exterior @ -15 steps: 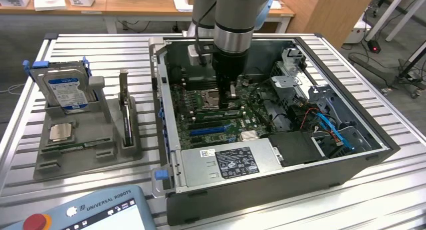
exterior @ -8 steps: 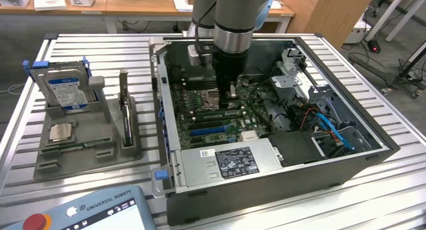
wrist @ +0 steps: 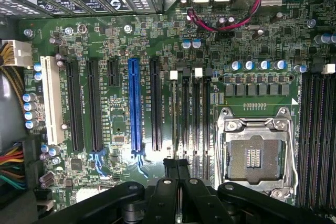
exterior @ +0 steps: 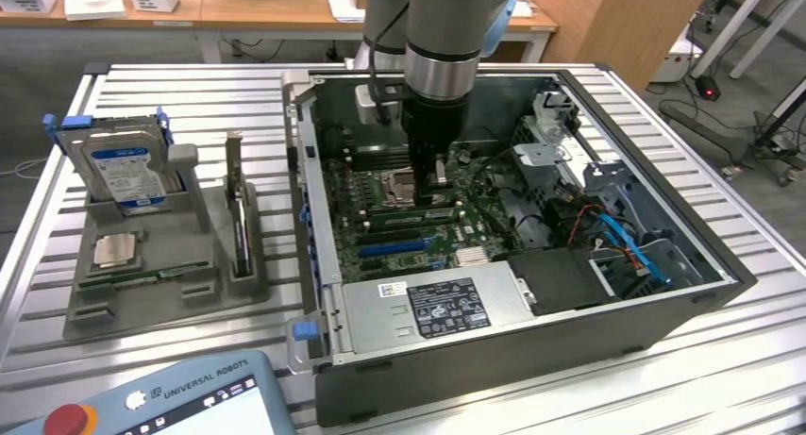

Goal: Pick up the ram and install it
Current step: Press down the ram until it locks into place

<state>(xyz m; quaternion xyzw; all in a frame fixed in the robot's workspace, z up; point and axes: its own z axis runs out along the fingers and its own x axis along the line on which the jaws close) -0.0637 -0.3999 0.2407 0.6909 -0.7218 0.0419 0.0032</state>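
Tool (exterior: 439, 192) closed narrow inside open computer case (exterior: 655, 308), over the motherboard (wrist: 121, 51) beside the empty processor socket (wrist: 254, 156). Ram location impossible to tell. "UNIVERSAL ROBOTS" read on pendant (exterior: 164, 402) at bench (exterior: 189, 95) edge.

"UNIVERSAL ROBOTS" on teach pendant (exterior: 189, 397)

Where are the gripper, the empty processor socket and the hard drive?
gripper (wrist: 178, 169): wrist view, between the closed fingertips.
processor socket (wrist: 253, 156): wrist view, centre of its contact field.
hard drive (exterior: 126, 171): exterior view, its label face.
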